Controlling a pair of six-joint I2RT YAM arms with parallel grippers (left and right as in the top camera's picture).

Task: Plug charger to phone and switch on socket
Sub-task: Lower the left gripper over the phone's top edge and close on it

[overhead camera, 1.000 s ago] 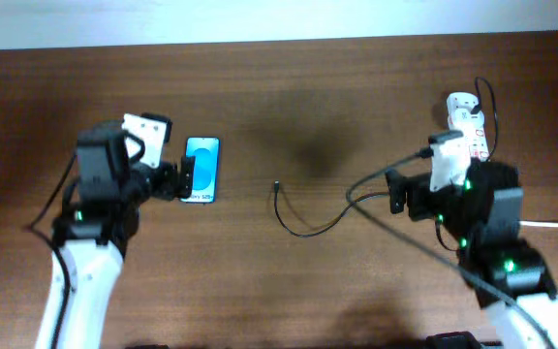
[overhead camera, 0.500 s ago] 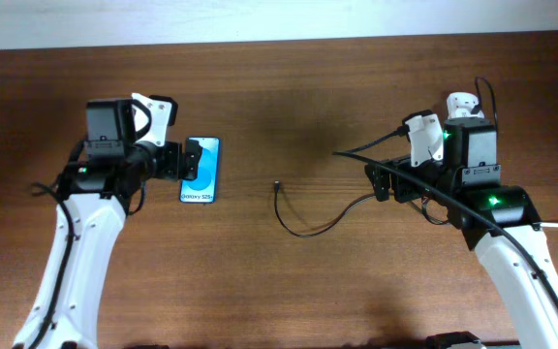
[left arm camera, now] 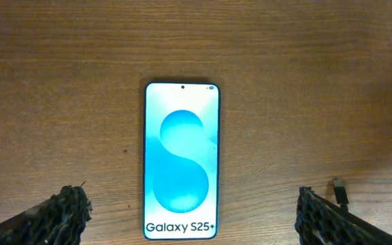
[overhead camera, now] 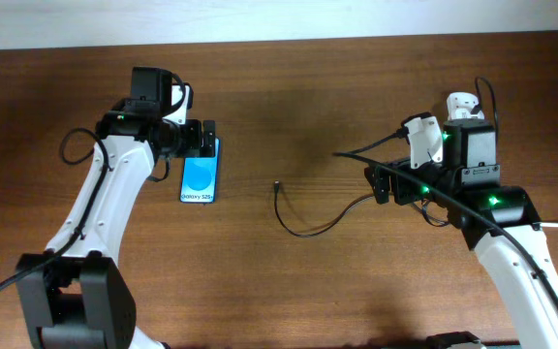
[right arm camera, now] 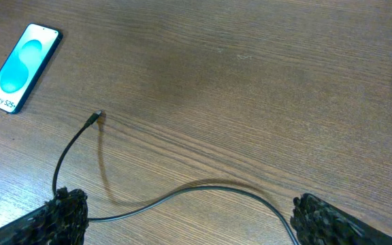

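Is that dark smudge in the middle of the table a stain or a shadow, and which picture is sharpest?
Overhead view: the patch on the table has soft edges, so probably a shadow. Left wrist view: sharpest, lettering on the phone reads clearly. Right wrist view: the charger throws a thin shadow beside itself.

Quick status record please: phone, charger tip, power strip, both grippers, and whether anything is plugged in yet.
phone: flat on the table, screen up and lit, reads Galaxy S25+
charger tip: loose on the table, apart from the phone
plugged in: no
power strip: mostly hidden behind the right arm; switches unreadable
left gripper: open, empty, hovering above the phone
right gripper: open, empty, above the charger cable
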